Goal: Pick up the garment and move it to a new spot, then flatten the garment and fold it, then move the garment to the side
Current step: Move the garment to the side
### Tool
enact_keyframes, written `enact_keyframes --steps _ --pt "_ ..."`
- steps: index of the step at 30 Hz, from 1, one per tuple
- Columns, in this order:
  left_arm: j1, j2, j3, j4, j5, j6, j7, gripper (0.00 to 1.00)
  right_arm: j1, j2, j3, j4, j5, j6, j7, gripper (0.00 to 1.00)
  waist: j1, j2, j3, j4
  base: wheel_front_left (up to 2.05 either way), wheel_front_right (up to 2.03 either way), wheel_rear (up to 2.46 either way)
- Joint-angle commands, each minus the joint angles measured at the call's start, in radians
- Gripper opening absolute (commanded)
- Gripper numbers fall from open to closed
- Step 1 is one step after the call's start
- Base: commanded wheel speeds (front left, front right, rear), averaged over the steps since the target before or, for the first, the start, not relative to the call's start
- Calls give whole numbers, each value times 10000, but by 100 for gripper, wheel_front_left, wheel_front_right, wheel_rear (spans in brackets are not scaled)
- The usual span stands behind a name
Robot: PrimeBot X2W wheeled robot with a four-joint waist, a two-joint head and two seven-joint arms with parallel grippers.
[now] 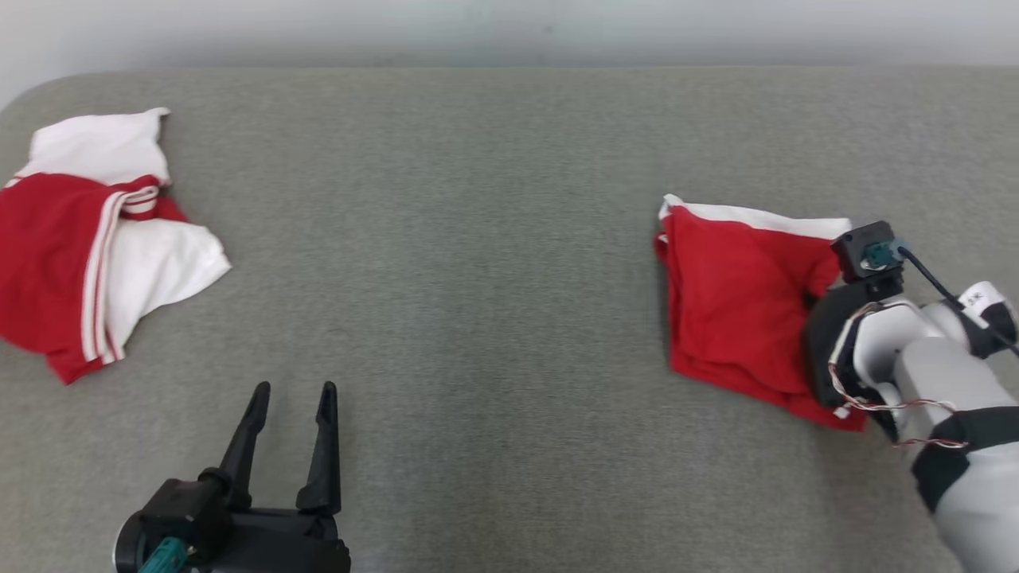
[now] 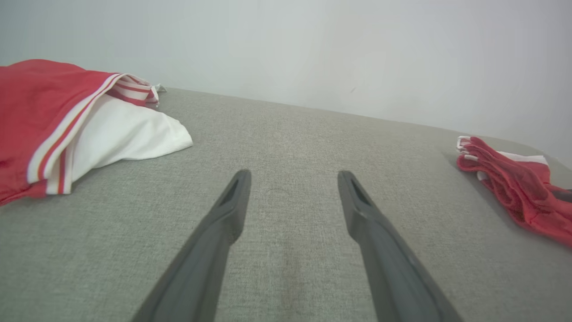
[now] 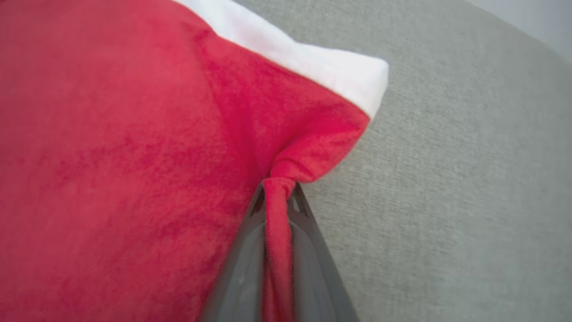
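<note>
A folded red garment (image 1: 736,306) with a white edge lies on the right of the grey surface; it also shows at the right edge of the left wrist view (image 2: 514,188). My right gripper (image 3: 277,190) is shut on a pinched fold of red cloth at the garment's (image 3: 111,156) right side, just below the white-edged corner. In the head view the right wrist (image 1: 868,255) covers that side of the garment and hides the fingers. My left gripper (image 1: 294,390) stands open at the lower left with nothing between its fingers (image 2: 232,201).
A second, crumpled red and white garment (image 1: 95,239) with striped trim lies at the far left, also seen in the left wrist view (image 2: 67,120). The grey fabric surface (image 1: 478,263) stretches bare between the two garments. A pale wall runs along its far edge.
</note>
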Motion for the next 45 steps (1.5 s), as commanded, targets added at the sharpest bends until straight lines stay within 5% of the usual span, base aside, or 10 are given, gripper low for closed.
enact_keyframes --steps 1,11,18,27,35,37,38,39,45 --pt "52 8 48 -54 105 -42 -5 100 79 -251 84 20 -70 -35 -18 0 -1 -1 63 -466 0 0 0" --pt "-504 83 179 -515 598 -277 -5 100 -413 -2399 1686 -741 77 -33 -1339 0 -1 -1 803 -1685 0 0 0" --pt "-897 169 -169 -809 725 -380 -5 100 -972 -3197 1490 -400 -663 -34 -2576 0 -1 -1 1270 -2205 0 0 0" --pt "-1368 382 -417 -1087 740 -394 -5 100 -1642 -3000 952 -324 -2510 -34 -3780 0 -1 -1 1910 -2591 0 0 0" --pt "-1629 482 -523 -1043 615 -399 -5 100 -1456 -2424 -1262 -423 -4921 -34 -4197 0 -1 -1 2071 -2638 0 0 0" --pt "-1629 501 -549 -995 605 -400 -5 100 -1311 -2269 -1633 -499 -5333 -34 -4274 36 -1 -1 2058 -2625 0 0 0" --pt "-1632 516 -557 -978 582 -400 -5 100 -1245 -2180 -1813 -555 -5514 -34 -4287 81 -1 -1 2051 -2617 0 0 0" --pt "-1639 516 -559 -960 577 -399 -5 100 -1193 -2096 -1999 -587 -5636 -34 -4292 100 -1 -1 2041 -2611 0 0 0" --pt "-1654 473 -492 -864 505 -401 -5 100 -829 -1738 -2899 -745 -6145 -34 -4348 100 -1 -1 1858 -2515 0 0 0"
